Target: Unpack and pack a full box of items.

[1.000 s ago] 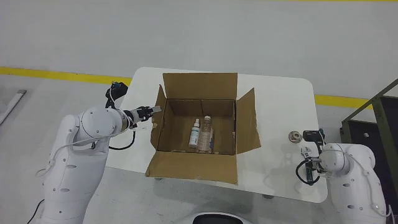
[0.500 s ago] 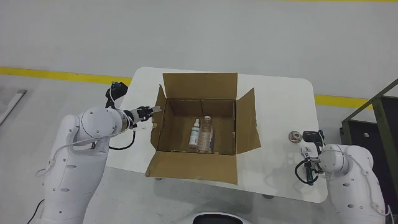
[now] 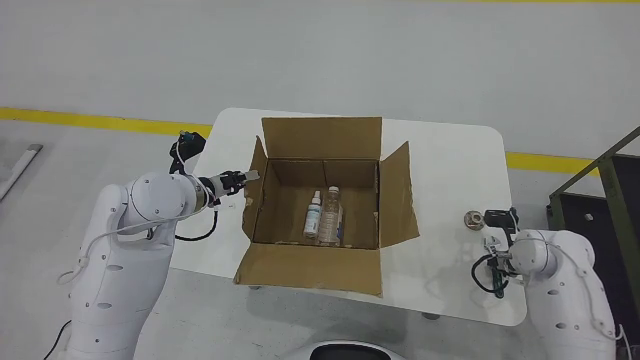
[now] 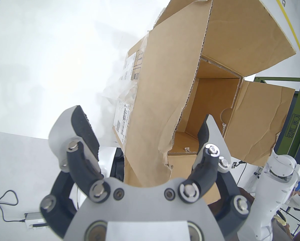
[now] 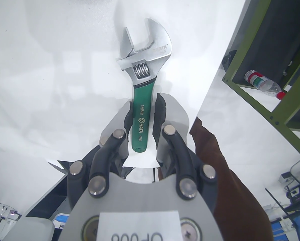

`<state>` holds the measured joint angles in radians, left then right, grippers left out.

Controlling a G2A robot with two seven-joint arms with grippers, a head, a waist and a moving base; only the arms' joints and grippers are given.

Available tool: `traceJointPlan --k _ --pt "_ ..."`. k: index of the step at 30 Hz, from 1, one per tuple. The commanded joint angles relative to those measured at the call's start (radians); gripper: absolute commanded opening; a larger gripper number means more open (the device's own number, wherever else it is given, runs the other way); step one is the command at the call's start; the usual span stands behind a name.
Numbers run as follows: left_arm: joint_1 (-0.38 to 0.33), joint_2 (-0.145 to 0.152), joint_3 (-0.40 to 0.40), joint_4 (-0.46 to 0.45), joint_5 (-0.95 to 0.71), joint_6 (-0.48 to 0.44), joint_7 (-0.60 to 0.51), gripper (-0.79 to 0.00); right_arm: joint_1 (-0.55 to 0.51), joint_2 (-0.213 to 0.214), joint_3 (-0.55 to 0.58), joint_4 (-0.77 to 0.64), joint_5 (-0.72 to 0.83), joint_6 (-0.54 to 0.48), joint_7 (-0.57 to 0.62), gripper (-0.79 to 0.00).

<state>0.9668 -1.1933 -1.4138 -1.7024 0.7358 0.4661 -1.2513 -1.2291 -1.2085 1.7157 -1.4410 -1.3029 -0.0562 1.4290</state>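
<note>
The cardboard box (image 3: 310,265) stands in the middle of the white desk (image 3: 440,160) with all four flaps folded outward. Inside it, on the bottom, two bottles lie side by side: a small white bottle (image 3: 314,214) and, just beside it, a clear bottle (image 3: 333,210).

The left hand (image 4: 142,116) is at the left side of the box, at the height of the side flap (image 4: 170,81). Its two fingers are wide apart, and the torn edge of this flap stands between them. Neither pad presses on the cardboard, so this hand has hold of nothing.

The right hand (image 5: 144,104) is low over the right part of the desk, well apart from the box. An adjustable wrench (image 5: 143,76) with a green handle lies flat on the desk there, and the handle is between the two fingers. The fingers are only a little apart: one pad is against the handle, and at the other pad a thin gap shows. The steel head of the wrench points toward a round metal object (image 3: 474,220) that lies near on the desk.
</note>
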Motion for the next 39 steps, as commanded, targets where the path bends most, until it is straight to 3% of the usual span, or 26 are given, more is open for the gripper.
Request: traceJointPlan --k 1,9,10,12,14,27,39 --pt "0.000 0.000 0.000 0.000 0.000 0.000 0.000 0.000 0.003 0.001 -0.003 0.005 0.001 0.001 0.000 -0.573" --pt "0.000 0.000 0.000 0.000 0.000 0.000 0.000 0.000 0.009 0.007 -0.014 0.017 0.002 0.004 -0.002 -0.588" --pt "0.000 0.000 0.000 0.000 0.000 0.000 0.000 0.000 0.010 0.007 -0.015 0.018 0.003 0.005 -0.002 -0.613" --pt "0.000 0.000 0.000 0.000 0.000 0.000 0.000 0.000 0.010 0.009 -0.017 0.019 0.004 0.006 -0.003 -0.742" --pt "0.000 0.000 0.000 0.000 0.000 0.000 0.000 0.000 0.010 0.010 -0.019 0.019 0.007 0.006 -0.004 -0.785" --pt "0.000 0.000 0.000 0.000 0.000 0.000 0.000 0.000 -0.063 0.025 0.041 -0.158 0.128 -0.060 0.005 -0.785" --pt "0.000 0.000 0.000 0.000 0.000 0.000 0.000 0.000 -0.137 0.047 0.217 -0.478 0.563 -0.183 0.038 -0.785"
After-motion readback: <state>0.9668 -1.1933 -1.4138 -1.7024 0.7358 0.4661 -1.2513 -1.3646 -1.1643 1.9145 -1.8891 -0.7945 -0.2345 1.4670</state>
